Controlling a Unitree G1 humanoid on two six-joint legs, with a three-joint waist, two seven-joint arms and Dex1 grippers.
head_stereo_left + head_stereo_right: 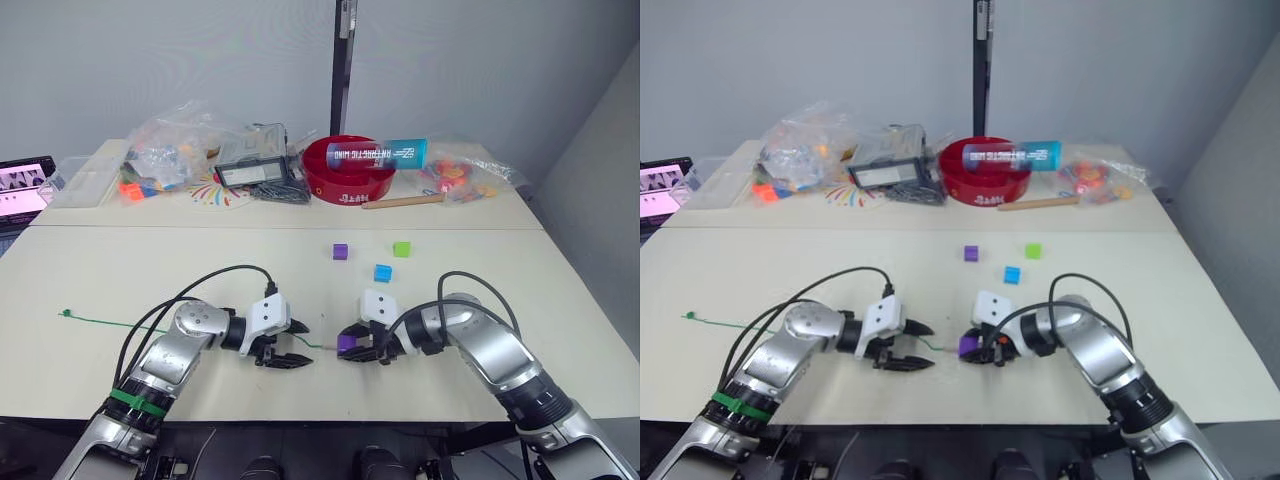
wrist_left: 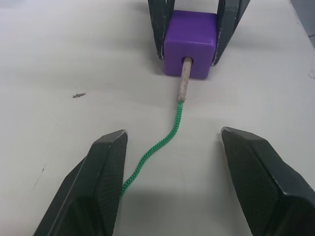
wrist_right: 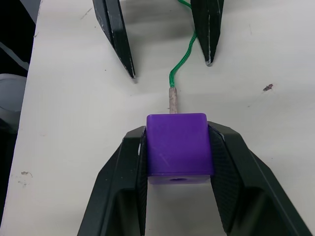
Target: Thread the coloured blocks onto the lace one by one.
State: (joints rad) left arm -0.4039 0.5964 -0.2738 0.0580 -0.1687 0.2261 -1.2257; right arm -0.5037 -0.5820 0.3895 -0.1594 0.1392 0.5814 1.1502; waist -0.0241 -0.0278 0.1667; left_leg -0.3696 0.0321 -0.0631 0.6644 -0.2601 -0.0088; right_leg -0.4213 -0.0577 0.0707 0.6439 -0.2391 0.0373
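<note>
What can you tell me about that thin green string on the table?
The lace is a thin braided green cord lying slack on the table. Its pale stiff tip is poked into the hole of a purple block, which the right gripper clamps. From there it runs between the left gripper's open fingers, untouched, and away to a small green knot at the far end.

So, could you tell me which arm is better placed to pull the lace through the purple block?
Probably the left: its gripper is open astride the lace, while the right gripper clamps the purple block.
</note>
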